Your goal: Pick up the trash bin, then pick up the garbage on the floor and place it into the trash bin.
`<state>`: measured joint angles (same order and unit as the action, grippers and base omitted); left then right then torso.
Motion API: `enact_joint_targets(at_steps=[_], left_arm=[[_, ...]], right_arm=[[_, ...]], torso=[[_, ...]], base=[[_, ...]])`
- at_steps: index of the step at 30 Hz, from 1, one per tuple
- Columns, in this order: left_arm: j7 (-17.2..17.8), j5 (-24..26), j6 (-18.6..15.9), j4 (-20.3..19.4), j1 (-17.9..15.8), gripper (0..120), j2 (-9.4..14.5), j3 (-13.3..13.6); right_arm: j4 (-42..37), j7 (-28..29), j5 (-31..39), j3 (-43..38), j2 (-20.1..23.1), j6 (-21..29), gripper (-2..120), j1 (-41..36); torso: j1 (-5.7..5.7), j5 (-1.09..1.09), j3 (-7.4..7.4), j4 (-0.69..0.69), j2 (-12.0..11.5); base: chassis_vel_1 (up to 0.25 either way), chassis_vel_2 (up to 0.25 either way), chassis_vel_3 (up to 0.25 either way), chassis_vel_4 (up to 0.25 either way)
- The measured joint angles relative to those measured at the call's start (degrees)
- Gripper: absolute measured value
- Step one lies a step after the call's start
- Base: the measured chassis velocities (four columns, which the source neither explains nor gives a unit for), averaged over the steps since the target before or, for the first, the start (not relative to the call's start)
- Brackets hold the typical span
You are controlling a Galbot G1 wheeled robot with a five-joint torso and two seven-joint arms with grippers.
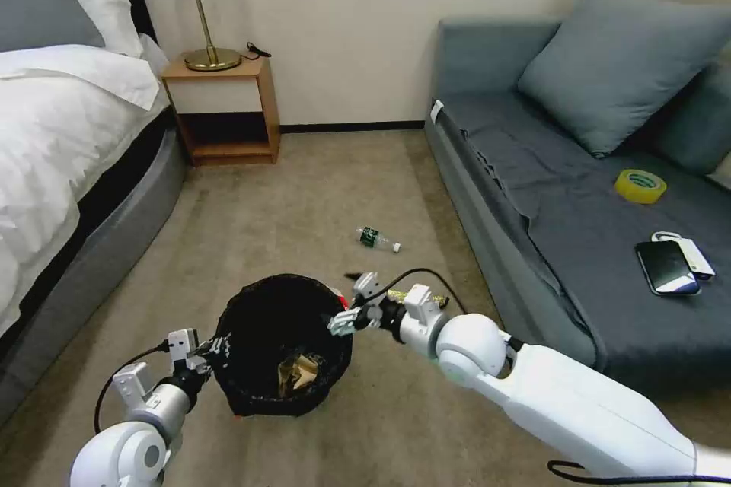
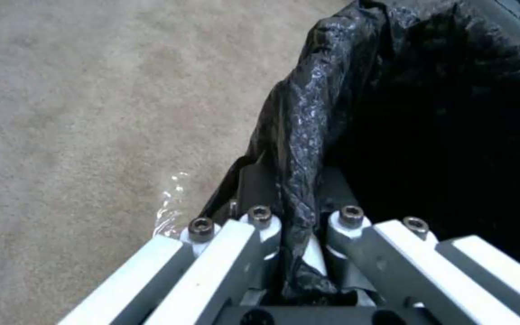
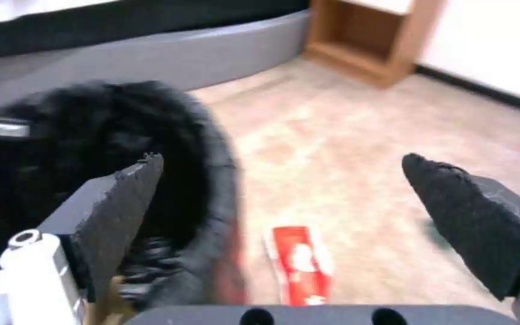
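The trash bin (image 1: 259, 319), round and lined with a crinkly black bag, sits low in the head view with a crumpled brown piece of garbage (image 1: 298, 373) inside it. My left gripper (image 1: 207, 348) is shut on the bin's near-left rim; the left wrist view shows the bag (image 2: 422, 113) pinched in the left gripper (image 2: 293, 180). My right gripper (image 1: 352, 310) is open at the bin's right rim, holding nothing. In the right wrist view the right gripper (image 3: 282, 159) hangs above a red snack packet (image 3: 299, 264) lying on the carpet beside the bin (image 3: 91, 135). A small clear bottle (image 1: 378, 238) lies farther off.
A bed (image 1: 53, 137) runs along the left and a wooden nightstand (image 1: 225, 110) with a lamp stands by the far wall. On the right is a grey sofa (image 1: 548, 243) holding a yellow tape roll (image 1: 640, 186) and a black phone (image 1: 666, 268). Carpet lies open between them.
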<state>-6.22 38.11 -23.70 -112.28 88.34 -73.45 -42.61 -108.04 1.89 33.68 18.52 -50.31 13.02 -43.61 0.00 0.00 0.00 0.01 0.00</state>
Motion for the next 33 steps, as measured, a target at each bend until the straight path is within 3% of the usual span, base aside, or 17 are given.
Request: enact_joint_targets(at_steps=[7,13,16,21,26,33], left_arm=[[0.73,-2.82,0.00,-1.20,-0.32,4,-3.19,0.58],[0.83,-5.52,0.18,-1.81,-0.16,4,-6.19,0.84],[0.96,-6.69,0.59,-2.28,0.15,4,-7.42,0.60],[1.10,-7.03,0.65,-3.32,0.54,4,-7.80,-0.13],[1.50,-7.05,0.65,-3.58,0.33,4,-7.63,-0.90],[1.93,-7.15,0.56,-4.67,0.43,4,-8.24,-0.89]], right_arm=[[-5.51,5.48,-10.91,-17.09,2.08,-4.15,100,-18.02],[-10.06,9.40,-18.48,-28.12,0.84,-6.97,100,-30.81],[-12.93,10.28,-22.33,-35.40,-2.94,-8.59,100,-38.86],[-16.26,10.62,-25.99,-40.14,-8.46,-8.88,100,-46.90],[-18.63,10.12,-27.21,-42.36,-14.15,-9.70,100,-52.66],[-19.97,9.47,-25.23,-44.02,-17.96,-11.86,100,-55.99]], torso=[[0.00,0.00,0.00,-0.01,0.00],[0.00,0.00,0.00,-0.02,0.00],[0.00,0.00,-0.01,-0.02,0.00],[0.00,0.01,-0.01,-0.02,0.01],[0.00,0.00,-0.01,-0.02,0.01],[0.00,-0.01,0.00,-0.02,0.01]], base=[[0.000,0.000,0.000,0.000],[0.000,0.000,0.000,0.000],[0.000,0.000,0.000,0.000],[0.000,0.000,0.000,0.000],[0.000,0.000,0.000,0.000],[0.000,0.000,0.000,0.000]])
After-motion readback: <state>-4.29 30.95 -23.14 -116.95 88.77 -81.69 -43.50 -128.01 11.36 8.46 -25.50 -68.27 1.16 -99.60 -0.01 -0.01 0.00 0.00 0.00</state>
